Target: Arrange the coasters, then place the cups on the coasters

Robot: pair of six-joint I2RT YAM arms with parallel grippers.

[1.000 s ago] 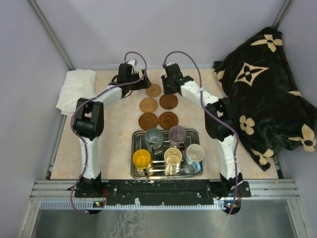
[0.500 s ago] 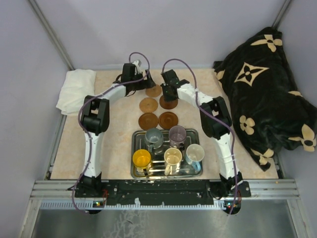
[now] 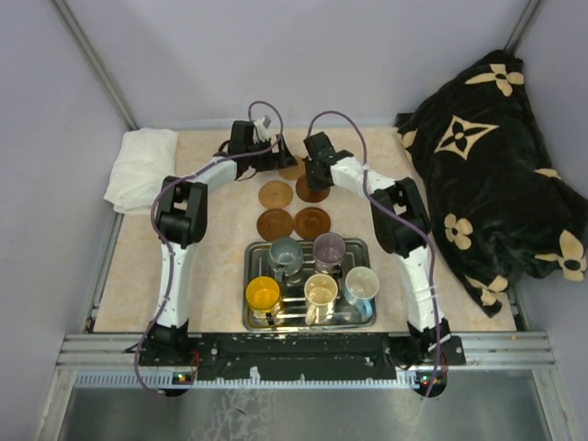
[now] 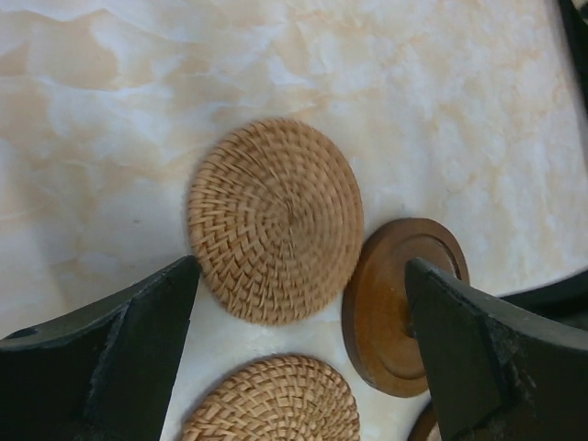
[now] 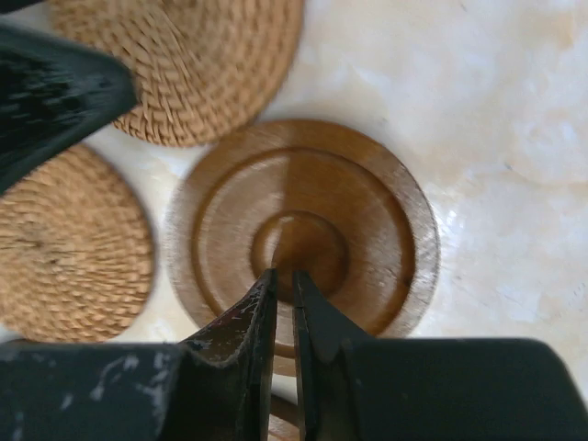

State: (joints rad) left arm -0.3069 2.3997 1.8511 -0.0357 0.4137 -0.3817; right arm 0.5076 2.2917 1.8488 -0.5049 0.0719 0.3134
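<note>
Top external shows five coasters (image 3: 274, 194) grouped toward the table's (image 3: 211, 239) far edge and every one of the cups (image 3: 320, 291) in the tray (image 3: 356, 250) at the near edge, so I judge that none is placed yet; the left gripper (image 4: 301, 265) gapes wide around a woven coaster (image 4: 276, 220), and the right gripper (image 5: 285, 276) is pinched nearly together over a dark wooden coaster (image 5: 367, 220).

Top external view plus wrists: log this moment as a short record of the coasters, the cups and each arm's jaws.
coasters: five round brown coasters, grouped on the pale marbled tabletop beyond the rectangular ridged metal tray; none bears a cup
cups: five small handled mugs, all standing in that tray
left gripper: jaws wide open, over a light woven round coaster
right gripper: jaws nearly together, nothing between them, tips over the centre of a dark ringed wooden coaster; contact unclear
</note>
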